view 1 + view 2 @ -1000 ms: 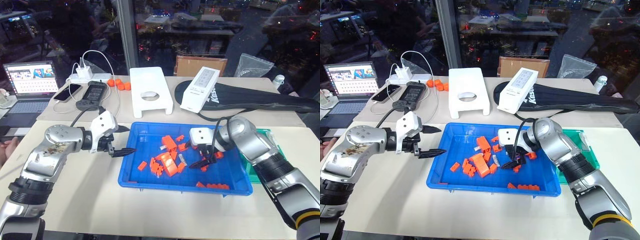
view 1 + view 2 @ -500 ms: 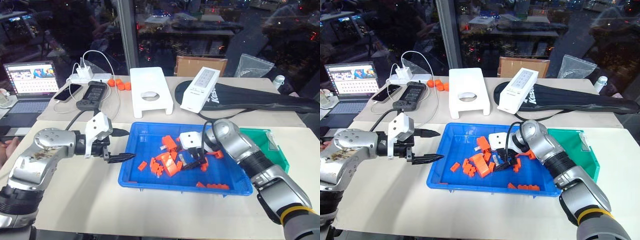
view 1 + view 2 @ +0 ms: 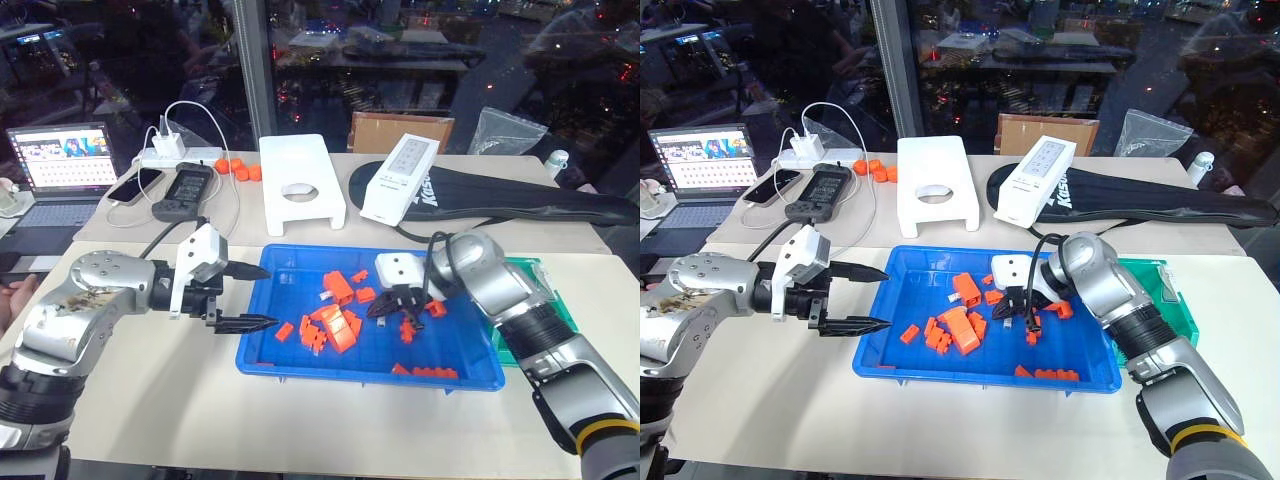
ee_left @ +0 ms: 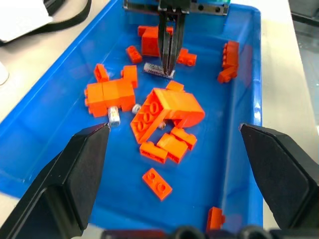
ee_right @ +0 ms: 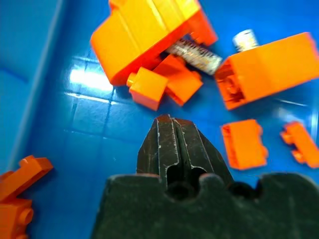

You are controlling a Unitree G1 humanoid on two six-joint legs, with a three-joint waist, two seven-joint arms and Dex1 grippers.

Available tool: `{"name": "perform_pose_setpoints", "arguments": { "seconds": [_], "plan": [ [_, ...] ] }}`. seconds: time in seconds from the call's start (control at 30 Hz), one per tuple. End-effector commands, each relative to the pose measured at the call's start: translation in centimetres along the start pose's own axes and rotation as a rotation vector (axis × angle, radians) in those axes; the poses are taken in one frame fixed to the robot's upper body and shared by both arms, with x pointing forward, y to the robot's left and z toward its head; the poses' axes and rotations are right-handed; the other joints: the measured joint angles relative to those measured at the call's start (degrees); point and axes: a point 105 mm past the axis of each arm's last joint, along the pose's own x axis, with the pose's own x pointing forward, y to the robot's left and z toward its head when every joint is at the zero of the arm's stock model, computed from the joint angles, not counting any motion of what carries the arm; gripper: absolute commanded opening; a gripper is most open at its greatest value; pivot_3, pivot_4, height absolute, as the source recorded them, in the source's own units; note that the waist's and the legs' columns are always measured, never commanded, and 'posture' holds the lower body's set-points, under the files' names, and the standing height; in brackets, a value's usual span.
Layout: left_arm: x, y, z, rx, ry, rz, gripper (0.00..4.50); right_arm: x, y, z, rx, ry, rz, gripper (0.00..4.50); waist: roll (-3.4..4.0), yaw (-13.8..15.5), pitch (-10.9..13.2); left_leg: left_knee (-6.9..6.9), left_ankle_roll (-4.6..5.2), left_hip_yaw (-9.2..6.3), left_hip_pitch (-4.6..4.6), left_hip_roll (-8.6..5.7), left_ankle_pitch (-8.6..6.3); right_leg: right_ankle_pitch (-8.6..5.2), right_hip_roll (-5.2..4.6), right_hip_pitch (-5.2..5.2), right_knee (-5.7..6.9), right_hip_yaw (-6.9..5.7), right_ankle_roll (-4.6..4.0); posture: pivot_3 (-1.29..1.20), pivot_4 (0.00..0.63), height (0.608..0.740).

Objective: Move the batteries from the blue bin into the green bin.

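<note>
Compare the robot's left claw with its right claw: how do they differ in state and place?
The left claw is open, its fingers spread wide; the right claw is shut. The left claw sits at the blue bin's left rim; the right claw is over the bin's inside, among orange blocks. Both have black fingers.

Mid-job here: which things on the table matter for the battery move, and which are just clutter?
For the job:
batteries
blue bin
green bin

Just lying about:
orange blocks
white stand
laptop
phone
black bag
white box
</note>
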Motion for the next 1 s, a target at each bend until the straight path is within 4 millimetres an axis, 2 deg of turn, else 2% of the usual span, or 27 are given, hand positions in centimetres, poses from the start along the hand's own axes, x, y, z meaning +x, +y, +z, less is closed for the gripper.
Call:
{"name": "perform_pose_setpoints", "arguments": {
  "seconds": [0.03,0.07,0.1,0.13,0.3,0.43,0.7,0.77,1.0],
  "plan": [
    [0.5,0.3,0.5,0.043,-0.005,-0.021,4.5,-1.9,-0.8,0.4,0.041,-0.019,-0.097,0.04,0.0,0.01,0.0,0.0,0.0,0.0,0.0,0.0,0.0,0.0,0.0,0.0,0.0,0.0,0.0,0.0,0.15,0.722],
    [0.6,0.2,0.4,0.045,-0.004,-0.027,4.5,-2.0,-0.9,0.1,0.041,-0.002,-0.117,0.04,0.0,0.0,0.0,0.0,0.0,0.0,0.0,0.0,0.0,0.0,0.0,0.0,0.0,0.0,0.0,0.0,0.15,0.722],
    [0.7,0.2,0.4,0.045,-0.004,-0.031,4.5,-2.0,-0.9,-0.3,0.04,0.014,-0.122,0.6,0.0,0.0,0.0,0.0,0.0,0.0,0.0,0.0,0.0,0.0,0.0,0.0,0.0,0.0,0.0,0.0,0.15,0.722],
    [0.7,0.2,0.4,0.047,-0.004,-0.033,4.5,-1.9,-0.8,-0.6,0.039,0.027,-0.118,0.76,0.0,0.0,0.0,0.0,0.0,0.0,0.0,0.0,0.0,0.0,0.0,0.0,0.0,0.0,0.0,0.0,0.15,0.722],
    [0.8,0.2,0.3,0.05,0.005,-0.03,4.5,-1.7,-0.8,-1.6,-0.053,0.106,-0.111,2.53,0.0,-0.11,0.0,-0.02,0.0,0.0,0.0,0.0,0.0,-0.01,0.0,-0.01,-0.01,0.0,-0.01,0.0,0.15,0.722],
    [0.9,0.2,0.1,0.047,0.011,-0.028,4.5,-1.1,-1.2,-1.4,-0.192,0.16,-0.069,3.77,0.0,-0.17,0.0,-0.02,0.0,0.0,0.01,0.0,0.0,-0.03,0.0,-0.01,-0.01,0.0,0.01,0.0,0.15,0.722],
    [0.7,-0.1,-0.1,0.034,0.018,-0.007,4.5,0.5,-1.5,-0.8,-0.291,0.144,0.017,3.77,0.0,-0.17,0.0,-0.02,0.0,-0.01,0.02,0.0,0.0,-0.02,0.0,0.02,0.0,0.0,-0.01,0.0,0.15,0.722],
    [0.6,-0.3,-0.3,0.029,0.024,0.0,4.5,0.9,-1.4,-0.3,-0.225,0.093,0.026,3.77,0.0,-0.08,0.0,-0.01,0.0,-0.01,0.02,0.0,0.0,-0.02,0.0,0.03,0.0,0.0,-0.01,0.0,0.15,0.722],
    [0.3,-0.5,-0.7,0.022,0.042,0.016,4.5,0.7,-0.8,-1.1,0.05,0.072,0.03,3.77,0.0,0.06,0.0,0.01,0.0,-0.01,0.01,0.0,0.0,-0.01,0.0,0.02,0.02,0.0,-0.03,0.0,0.15,0.722]
  ]
}}
